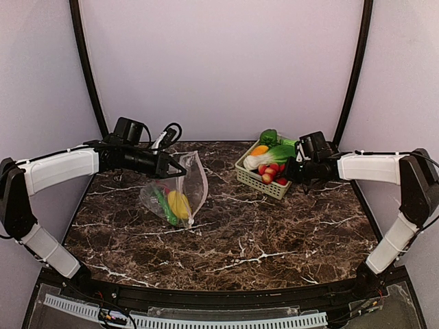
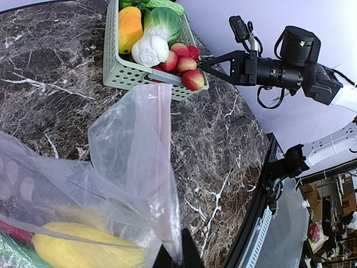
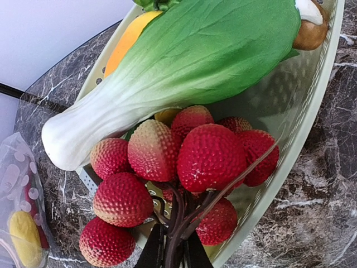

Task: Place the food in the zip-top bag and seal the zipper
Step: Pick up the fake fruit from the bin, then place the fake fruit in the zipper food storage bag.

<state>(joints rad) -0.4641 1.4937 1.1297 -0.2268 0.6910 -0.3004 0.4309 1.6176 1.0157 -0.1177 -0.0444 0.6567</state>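
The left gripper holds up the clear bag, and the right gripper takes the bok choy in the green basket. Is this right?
Not quite. The right gripper grips the stem of the red fruit cluster, not the bok choy beside it, as the right wrist view shows. The rest is correct.

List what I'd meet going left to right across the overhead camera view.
Left arm's white forearm → zip-top bag with yellow corn inside → pale green basket → right arm's white forearm.
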